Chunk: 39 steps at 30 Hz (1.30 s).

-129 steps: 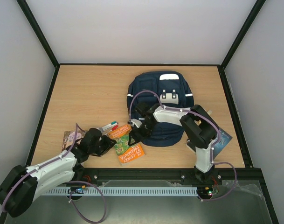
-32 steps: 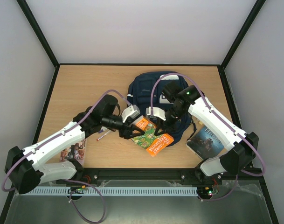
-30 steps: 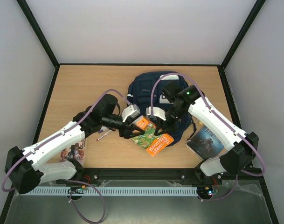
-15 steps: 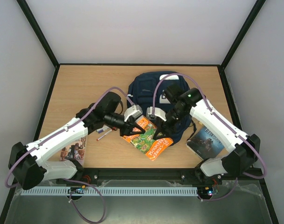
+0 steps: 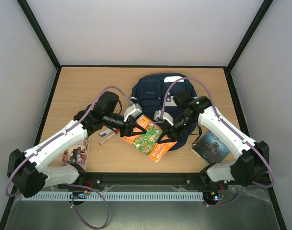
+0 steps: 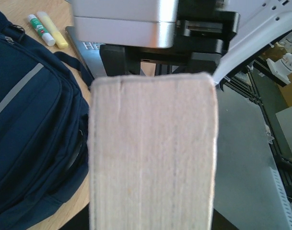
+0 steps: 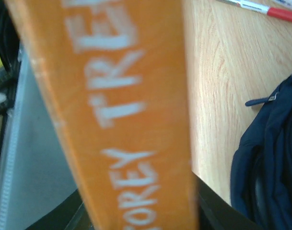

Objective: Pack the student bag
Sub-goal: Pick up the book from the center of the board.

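The student bag [image 5: 154, 94], a navy backpack with white stripes, lies at the back centre of the table. It also shows in the left wrist view [image 6: 30, 143] and the right wrist view [image 7: 273, 172]. An orange book [image 5: 148, 139] hangs tilted over the bag's front edge, held from the left. My left gripper [image 5: 136, 128] is shut on its upper-left edge; the book's cream page edge [image 6: 153, 153] fills the left wrist view. My right gripper [image 5: 165, 134] is closing on its right side; the orange spine [image 7: 122, 115] fills the right wrist view. The fingers are hidden behind the book in both wrist views.
A dark book [image 5: 214, 143] lies right of the bag. Pens [image 5: 107, 134] lie left of the orange book, and one red-capped pen shows in the right wrist view [image 7: 265, 8]. An illustrated book [image 5: 76, 155] lies front left. Two glue sticks or markers [image 6: 46, 29] lie beside the bag.
The orange book lay on the table in front of the bag; now my left gripper holds it off the table while my right closes on it. Over the last second it shifted slightly left and back.
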### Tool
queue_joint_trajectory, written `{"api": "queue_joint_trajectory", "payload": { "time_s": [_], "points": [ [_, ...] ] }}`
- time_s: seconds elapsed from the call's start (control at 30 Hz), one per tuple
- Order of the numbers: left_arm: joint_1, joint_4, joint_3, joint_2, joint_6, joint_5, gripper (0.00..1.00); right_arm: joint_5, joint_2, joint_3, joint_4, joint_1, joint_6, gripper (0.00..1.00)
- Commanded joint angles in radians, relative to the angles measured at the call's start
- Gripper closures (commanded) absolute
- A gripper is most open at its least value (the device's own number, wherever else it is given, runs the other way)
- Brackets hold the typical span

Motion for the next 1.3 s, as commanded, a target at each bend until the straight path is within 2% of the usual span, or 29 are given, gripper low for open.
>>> {"api": "queue_joint_trajectory", "payload": {
  "time_s": [0.0, 0.03, 0.1, 0.17, 0.2, 0.27, 0.37, 0.53, 0.6, 0.63, 0.77, 0.8, 0.87, 0.93, 1.07, 1.13, 1.27],
  "points": [
    [0.007, 0.045, 0.039, -0.029, -0.001, 0.045, 0.9, -0.093, 0.013, -0.008, -0.021, -0.006, 0.018, 0.66],
    [0.007, 0.046, 0.039, -0.031, -0.002, 0.041, 0.9, -0.098, 0.018, -0.008, -0.024, -0.007, 0.018, 0.7],
    [0.007, 0.045, 0.037, -0.035, -0.003, 0.027, 0.81, -0.107, 0.02, -0.006, -0.028, -0.014, 0.018, 0.78],
    [0.007, 0.047, 0.036, -0.04, -0.008, -0.003, 0.67, -0.121, 0.02, -0.002, -0.034, -0.03, 0.017, 0.84],
    [0.007, 0.047, 0.035, -0.042, -0.013, -0.03, 0.56, -0.128, 0.018, 0.001, -0.039, -0.041, 0.013, 0.87],
    [0.008, 0.053, 0.033, -0.054, -0.031, -0.122, 0.41, -0.148, 0.014, 0.008, -0.053, -0.078, 0.006, 0.89],
    [0.014, 0.061, 0.038, -0.072, -0.05, -0.287, 0.29, -0.184, 0.012, 0.029, -0.081, -0.194, -0.006, 0.98],
    [0.006, 0.08, 0.026, -0.067, -0.046, -0.506, 0.28, -0.272, 0.014, 0.023, -0.104, -0.496, -0.003, 0.99],
    [-0.023, 0.089, 0.022, -0.05, -0.047, -0.628, 0.2, -0.313, 0.004, 0.002, -0.089, -0.603, 0.014, 0.99],
    [-0.04, 0.091, 0.023, -0.039, -0.038, -0.669, 0.19, -0.332, -0.007, -0.014, -0.076, -0.651, 0.028, 0.99],
    [-0.117, 0.12, 0.021, 0.012, 0.004, -0.76, 0.18, -0.361, -0.077, -0.084, 0.035, -0.796, 0.131, 0.99],
    [-0.139, 0.132, 0.018, 0.027, 0.014, -0.804, 0.17, -0.36, -0.1, -0.103, 0.064, -0.817, 0.161, 0.99],
    [-0.183, 0.162, 0.02, 0.062, 0.018, -0.915, 0.02, -0.332, -0.155, -0.146, 0.142, -0.84, 0.23, 0.99],
    [-0.212, 0.19, 0.028, 0.101, 0.003, -1.021, 0.01, -0.29, -0.222, -0.204, 0.265, -0.849, 0.338, 0.99],
    [-0.247, 0.22, 0.055, 0.187, 0.026, -0.983, 0.01, -0.162, -0.369, -0.334, 0.515, -0.859, 0.565, 0.99],
    [-0.281, 0.268, 0.036, 0.207, 0.061, -0.956, 0.04, -0.059, -0.44, -0.382, 0.593, -0.864, 0.631, 0.99],
    [-0.343, 0.268, 0.06, 0.272, 0.124, -0.917, 0.19, 0.091, -0.533, -0.463, 0.667, -0.866, 0.648, 0.99]
  ]
}}
